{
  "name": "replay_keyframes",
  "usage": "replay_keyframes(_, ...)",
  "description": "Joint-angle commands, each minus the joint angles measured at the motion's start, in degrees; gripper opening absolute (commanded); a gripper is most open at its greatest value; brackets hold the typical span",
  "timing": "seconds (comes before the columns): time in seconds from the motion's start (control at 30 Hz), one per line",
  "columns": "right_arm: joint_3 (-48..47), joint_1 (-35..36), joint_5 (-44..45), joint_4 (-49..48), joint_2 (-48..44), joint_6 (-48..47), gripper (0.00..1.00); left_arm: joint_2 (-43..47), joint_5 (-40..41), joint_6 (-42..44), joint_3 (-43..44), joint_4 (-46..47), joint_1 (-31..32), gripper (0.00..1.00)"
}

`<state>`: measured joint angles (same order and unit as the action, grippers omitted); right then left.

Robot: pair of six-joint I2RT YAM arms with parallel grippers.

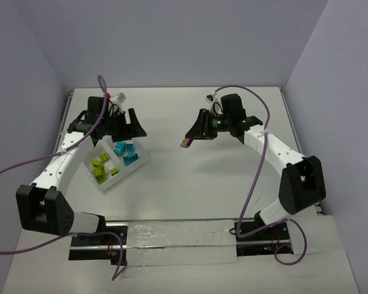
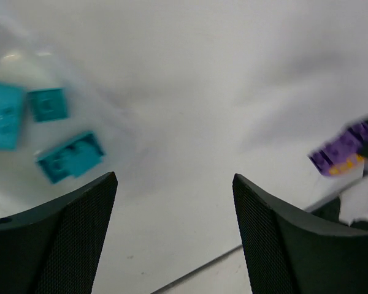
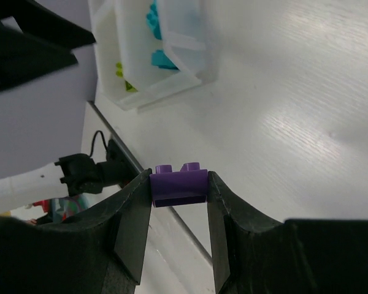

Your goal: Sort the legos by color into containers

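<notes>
white table (image 1: pixel 190 184) is sitting between pale walls (image 1: pixel 172 37). right gripper (image 3: pixel 179 184) is squeezing a purple lego (image 3: pixel 179 190) between its fingers (image 3: pixel 135 226), up over the table, well apart from the tray (image 1: pixel 142 163). left gripper (image 2: pixel 175 177) is holding its fingers wide apart near the turquoise legos (image 2: pixel 70 156) in the tray.
</notes>
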<state>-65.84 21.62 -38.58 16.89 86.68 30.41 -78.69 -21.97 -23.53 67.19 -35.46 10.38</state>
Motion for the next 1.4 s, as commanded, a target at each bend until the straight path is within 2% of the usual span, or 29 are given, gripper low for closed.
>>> replay_keyframes(0.0, -6.4, 2.0, -2.5, 1.5, 2.4, 6.0, 0.0, -0.9, -7.6, 6.8, 5.5, 1.8, 11.4, 0.84)
replay_keyframes(0.1, -7.1, 1.9, -2.6, 1.9, 3.0, 9.1, 0.0, -1.2, -8.3, 8.0, 6.7, 2.1, 15.3, 0.86)
replay_keyframes(0.33, -8.2, 2.6, -1.9, 3.8, 2.8, 11.1, 0.0, -1.2, -10.8, 8.4, 7.7, 3.9, 18.7, 0.87)
replay_keyframes(0.57, -9.2, 3.3, -2.7, 4.2, 2.8, 11.2, 0.0, -2.9, -5.4, 9.4, 8.7, 3.6, 21.6, 0.86)
replay_keyframes(0.97, -8.8, 3.6, -3.8, 4.9, 2.4, 11.1, 0.0, -6.9, -4.7, 8.8, 10.5, 7.2, 23.9, 0.82)
replay_keyframes(1.13, -8.6, 3.7, -4.0, 4.9, 2.3, 11.1, 0.0, -7.9, -5.6, 8.6, 10.8, 7.8, 24.7, 0.72)
replay_keyframes(1.27, -8.6, 3.7, -4.2, 5.0, 2.5, 11.0, 0.0, -8.4, -6.1, 8.3, 10.6, 8.0, 25.2, 0.6)
replay_keyframes(1.37, -8.9, 3.8, -4.4, 4.9, 2.6, 10.9, 0.0, -8.3, -5.7, 8.2, 10.4, 8.5, 25.4, 0.44)
